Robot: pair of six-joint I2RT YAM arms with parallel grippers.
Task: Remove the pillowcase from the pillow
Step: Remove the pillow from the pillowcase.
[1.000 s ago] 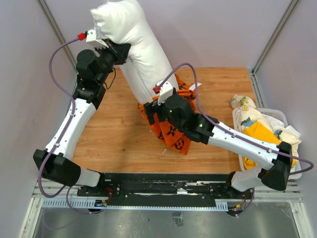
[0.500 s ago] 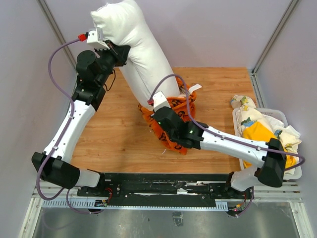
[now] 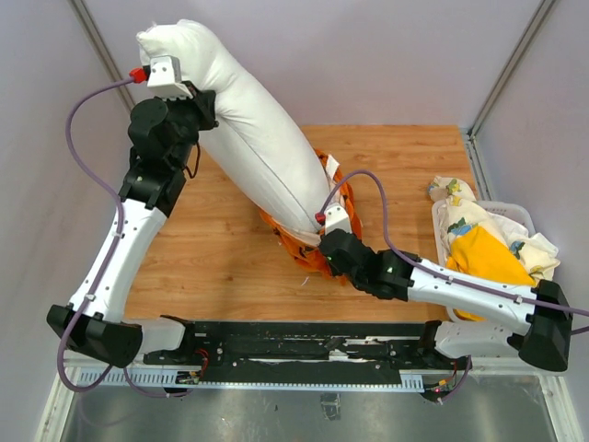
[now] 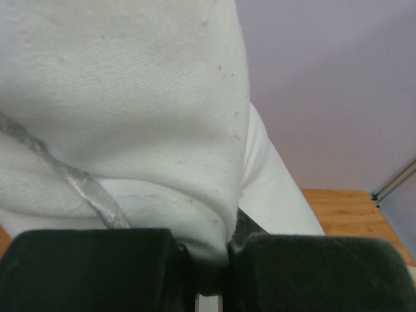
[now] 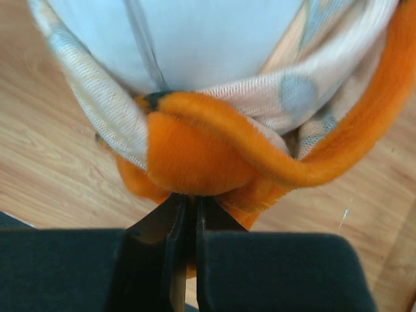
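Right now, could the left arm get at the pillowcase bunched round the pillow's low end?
Probably not. The left pincer is shut on the pillow at its raised top end, with the pillow's whole length between it and the pillowcase; it would have to let go first. The right pincer grips that fabric.

Plump white pillow (image 3: 244,138) tilted upright, orange pillowcase (image 3: 296,241) bunched around its lower end

Btm of pillow (image 3: 248,138) in pillowcase (image 3: 296,247), bin (image 3: 517,212) R.
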